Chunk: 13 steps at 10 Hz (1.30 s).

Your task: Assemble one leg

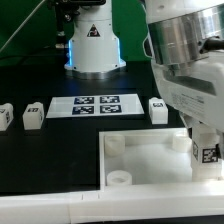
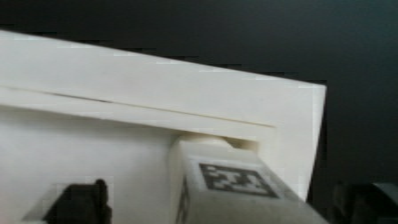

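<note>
A white leg (image 1: 207,152) with a black-and-white tag stands upright by the near wall of the white tray (image 1: 140,165), on the exterior view's right. My gripper (image 1: 205,138) is directly above it, straddling its top. In the wrist view the leg (image 2: 235,180) rises between my fingers, against the tray's corner wall (image 2: 160,100). My gripper (image 2: 222,208) looks open. Bare tray shows between the leg and the one dark fingertip (image 2: 79,202) I can make out. The other side is dark and hard to read.
Three more legs lie on the black table: two at the exterior view's left (image 1: 5,115) (image 1: 32,115) and one (image 1: 157,108) beside the marker board (image 1: 95,105). The robot base (image 1: 93,45) stands behind. A round socket (image 1: 120,178) sits in the tray's near corner.
</note>
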Each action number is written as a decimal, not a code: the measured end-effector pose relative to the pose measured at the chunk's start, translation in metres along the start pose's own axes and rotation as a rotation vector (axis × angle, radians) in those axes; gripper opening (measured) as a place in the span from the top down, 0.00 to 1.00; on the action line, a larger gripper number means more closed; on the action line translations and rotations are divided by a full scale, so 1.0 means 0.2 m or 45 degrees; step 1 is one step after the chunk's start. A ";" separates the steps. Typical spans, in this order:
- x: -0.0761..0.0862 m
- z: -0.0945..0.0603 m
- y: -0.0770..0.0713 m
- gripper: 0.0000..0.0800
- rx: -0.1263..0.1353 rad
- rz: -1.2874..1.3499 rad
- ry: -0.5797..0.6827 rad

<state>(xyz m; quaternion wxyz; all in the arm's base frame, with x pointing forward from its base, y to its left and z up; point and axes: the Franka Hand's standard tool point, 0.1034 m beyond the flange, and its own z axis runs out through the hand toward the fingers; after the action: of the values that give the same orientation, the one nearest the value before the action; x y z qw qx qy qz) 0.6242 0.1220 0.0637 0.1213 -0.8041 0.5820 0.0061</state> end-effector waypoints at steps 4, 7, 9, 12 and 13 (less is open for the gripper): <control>-0.02 -0.01 -0.02 0.19 -0.065 -0.723 0.067; 0.03 0.00 -0.02 0.19 -0.136 -1.348 0.103; 0.05 -0.01 -0.03 0.20 -0.121 -1.441 0.120; 0.05 -0.01 -0.03 0.42 -0.105 -1.226 0.123; 0.05 -0.01 -0.03 0.64 -0.093 -1.079 0.122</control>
<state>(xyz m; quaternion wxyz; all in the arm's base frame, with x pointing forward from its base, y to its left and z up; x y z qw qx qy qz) 0.6326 0.1151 0.0648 0.0572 -0.9753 0.2045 -0.0611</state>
